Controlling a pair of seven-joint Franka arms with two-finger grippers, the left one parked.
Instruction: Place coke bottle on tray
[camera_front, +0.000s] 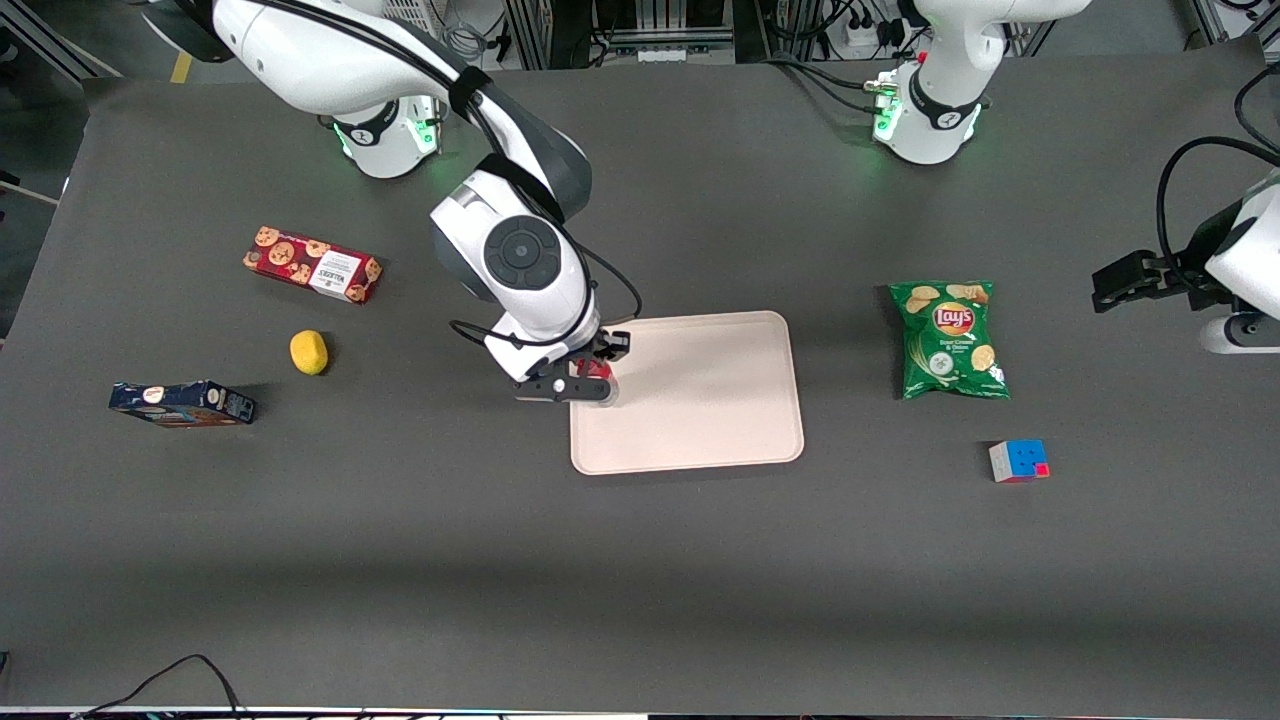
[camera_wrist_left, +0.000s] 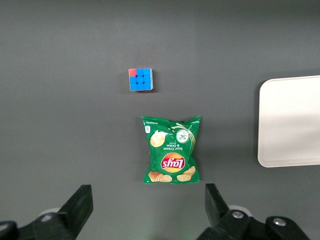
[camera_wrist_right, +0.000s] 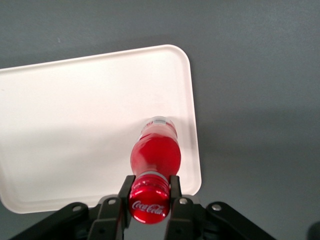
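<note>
The coke bottle (camera_wrist_right: 155, 155) stands upright, red cap toward the wrist camera, its clear base on or just above the pale cream-pink tray (camera_wrist_right: 75, 125) near one edge. My gripper (camera_wrist_right: 150, 187) is shut on the bottle's neck just below the cap. In the front view the gripper (camera_front: 590, 375) is over the tray (camera_front: 700, 400) at the edge toward the working arm's end; only a bit of the red bottle (camera_front: 597, 368) shows under the wrist.
A red cookie box (camera_front: 312, 264), a yellow lemon (camera_front: 309, 352) and a dark blue box (camera_front: 182, 403) lie toward the working arm's end. A green Lay's chip bag (camera_front: 948, 339) and a colour cube (camera_front: 1018, 460) lie toward the parked arm's end.
</note>
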